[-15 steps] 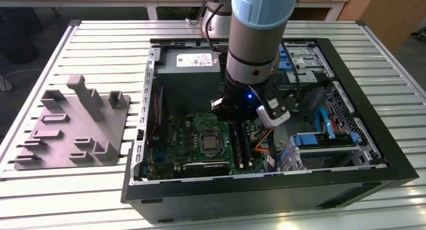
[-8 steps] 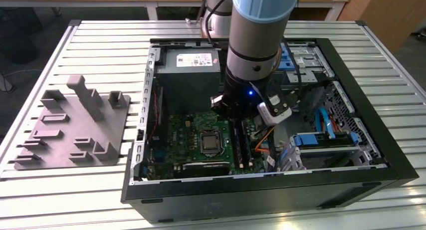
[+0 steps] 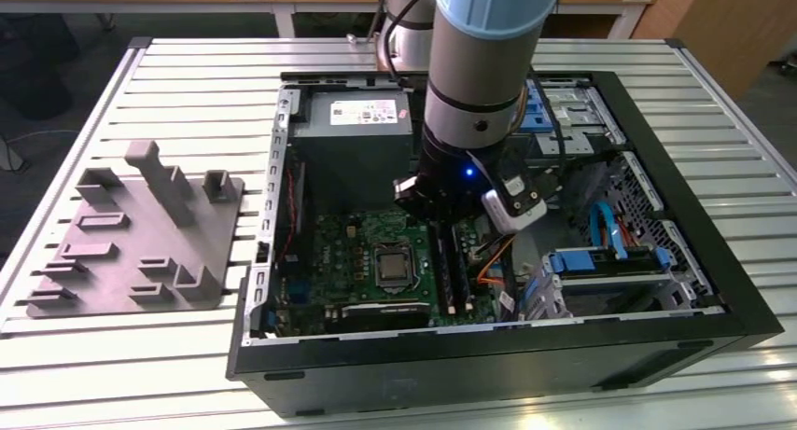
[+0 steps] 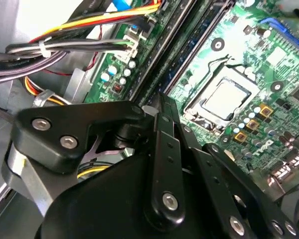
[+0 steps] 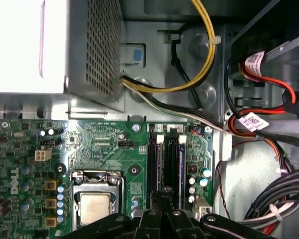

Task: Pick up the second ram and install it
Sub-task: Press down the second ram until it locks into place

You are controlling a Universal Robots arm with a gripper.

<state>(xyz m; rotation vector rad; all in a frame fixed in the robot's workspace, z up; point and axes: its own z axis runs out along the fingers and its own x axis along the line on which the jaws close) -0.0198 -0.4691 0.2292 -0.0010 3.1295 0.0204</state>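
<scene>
Down inside the open computer case (image 3: 498, 355), the gripper (image 4: 161, 102) sits low over the green motherboard (image 5: 104, 134), right at the memory slots. In the second wrist view its two black fingers (image 4: 167, 134) are drawn together to a narrow tip. That tip meets the top edge of the second ram (image 5: 158, 164), though I can't tell whether it pinches the stick or just rests on it.

The second ram stands on edge in its slot. Its long axis runs from the motherboard edge beside the power supply (image 5: 94, 50) straight back towards the gripper, parallel to the side of the processor socket (image 5: 95, 199).

Counting now: two memory sticks, side by side and parallel. The other stick (image 5: 181, 164) is just beside it, on the side away from the socket, nearer the motherboard's cable-side edge. There is one processor socket and one bundle of yellow and black cables (image 5: 209, 50) looping over the case floor.

Out on the slatted table (image 3: 187, 76), one grey stepped fixture (image 3: 137, 234) lies towards the exterior view's left edge, well apart from the case.
</scene>
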